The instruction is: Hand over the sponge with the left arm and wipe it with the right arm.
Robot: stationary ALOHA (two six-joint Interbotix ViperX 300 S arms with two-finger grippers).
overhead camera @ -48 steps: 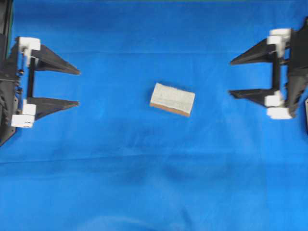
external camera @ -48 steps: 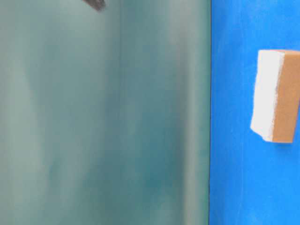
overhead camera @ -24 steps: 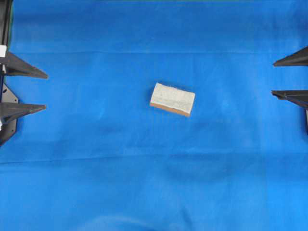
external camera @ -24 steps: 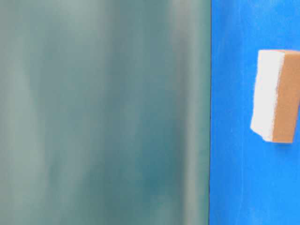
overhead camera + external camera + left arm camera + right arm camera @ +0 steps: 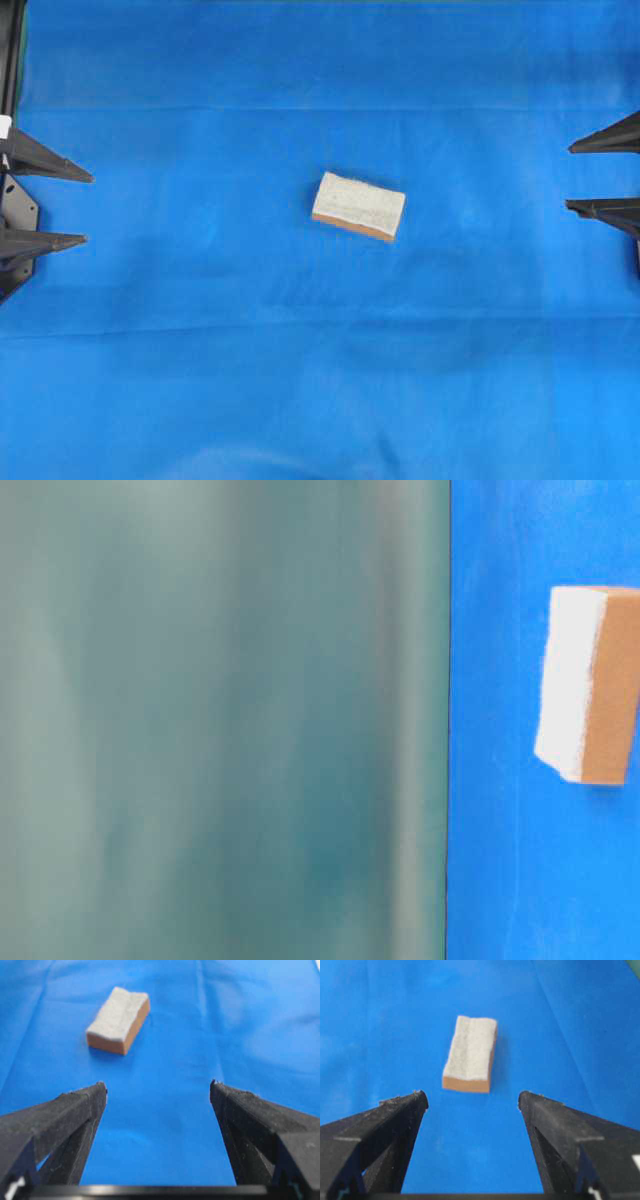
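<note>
The sponge [image 5: 359, 206], grey-white on top with an orange-tan base, lies flat near the middle of the blue cloth [image 5: 300, 380]. It also shows in the table-level view as the sponge [image 5: 590, 685], in the left wrist view as the sponge [image 5: 119, 1020] and in the right wrist view as the sponge [image 5: 471, 1054]. My left gripper [image 5: 88, 209] is at the far left edge, open and holding nothing, well away from the sponge. At the far right edge my right gripper [image 5: 568, 177] is open and holding nothing too. Both grippers [image 5: 158, 1085] [image 5: 471, 1095] point toward the sponge.
The blue cloth covers the whole table in the overhead view. A blurred grey-green surface [image 5: 220, 720] fills the left part of the table-level view. A black arm mount [image 5: 12, 215] sits at the left edge.
Both arms have drawn back outward toward the left and right edges; their fingers remain in the overhead view. The sponge has not moved.
</note>
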